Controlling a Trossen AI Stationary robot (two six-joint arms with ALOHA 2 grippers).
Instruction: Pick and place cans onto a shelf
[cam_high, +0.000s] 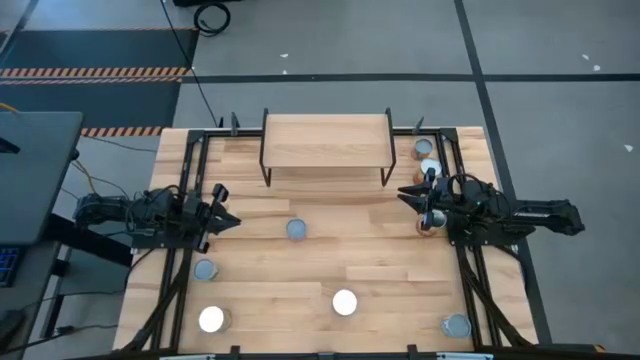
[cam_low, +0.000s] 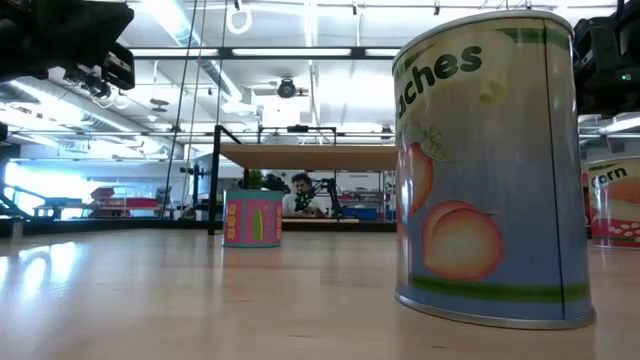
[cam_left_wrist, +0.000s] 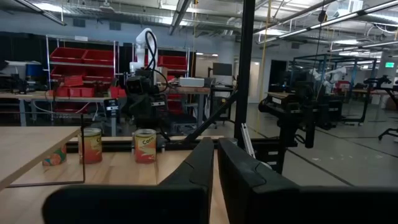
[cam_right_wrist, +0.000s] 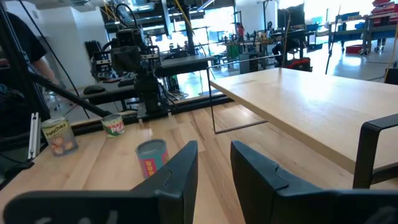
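We see both claws empty: left claw (cam_high: 232, 222) pressed together at the bench's (cam_high: 380, 290) left side, right claw (cam_high: 404, 192) partly open beside the bare shelf (cam_high: 325, 140). Cans (cam_high: 297, 230) stand scattered on the bench.

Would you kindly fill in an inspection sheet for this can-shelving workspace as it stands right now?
Surface: slatted wooden table, bare between the cans.
Job's things: shelf at the far edge, its top empty; cans scattered over the table, a few clustered beside the right end of the shelf, none shelved.
Clutter: nothing seen.
Grippers: left gripper shut and empty above the table's left side; right gripper partly open and empty near the right end of the shelf.
Cables: black cable across the floor beyond the table; wiring along both arms.
Surroundings: grey floor with striped hazard tape; workshop with red bins; a person far behind the table.
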